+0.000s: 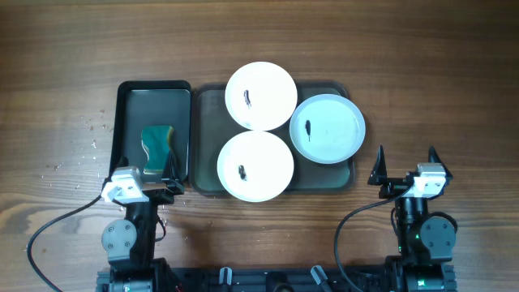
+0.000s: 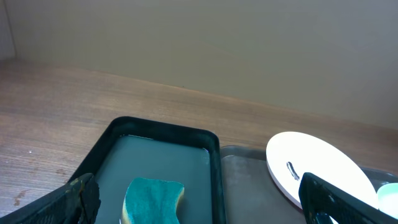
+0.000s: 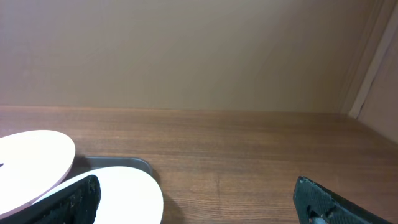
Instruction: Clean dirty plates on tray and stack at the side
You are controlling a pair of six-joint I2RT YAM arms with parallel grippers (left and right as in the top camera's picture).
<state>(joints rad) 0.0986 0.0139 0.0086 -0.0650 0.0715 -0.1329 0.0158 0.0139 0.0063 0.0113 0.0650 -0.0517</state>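
Three round white plates lie on the grey-green tray (image 1: 208, 122): a far one (image 1: 259, 96), a near one (image 1: 255, 165) and a right one (image 1: 327, 128), each with a small dark smear. The far and right plates overlap the tray's rim. My left gripper (image 1: 147, 164) hovers open over the near end of a black tray, left of the plates, holding nothing. My right gripper (image 1: 406, 154) stands open over bare table, right of the tray. The left wrist view shows a smeared plate (image 2: 314, 165) beside the right finger (image 2: 329, 199). In the right wrist view two plates (image 3: 124, 193) (image 3: 34, 158) sit at the lower left.
A black glossy tray (image 1: 154, 88) left of the grey-green tray holds a teal and yellow sponge (image 1: 157, 146), seen between my left fingers as the sponge (image 2: 153, 198). Small white specks (image 1: 93, 134) dot the wood at far left. A wall rises behind the table.
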